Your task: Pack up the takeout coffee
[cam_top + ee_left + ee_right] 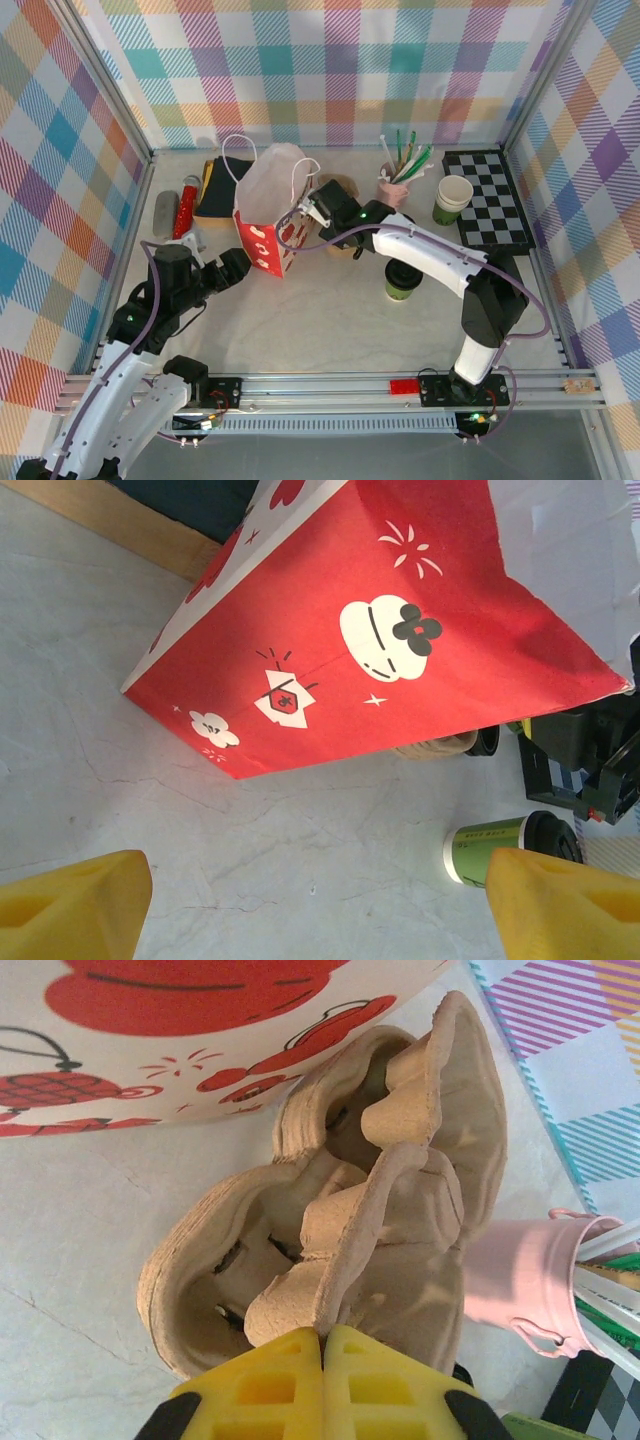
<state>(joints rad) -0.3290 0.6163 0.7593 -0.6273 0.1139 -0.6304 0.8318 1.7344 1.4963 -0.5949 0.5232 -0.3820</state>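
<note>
1. The carrier of brown moulded pulp is pinched at a thin ridge by the pressed-together right gripper, beside the red-and-white paper bag
2. The left gripper is spread wide; nothing is held
3. The green-banded paper coffee cup with black lid is shown upright on the table under the right arm from above; its side is seen from the left wrist

— Where's the takeout coffee right now?
— Standing upright on the table, right of centre: small paper cup, green band, black round lid on top
— Near the red bag?
— Off to its right, apart, not touching
</note>
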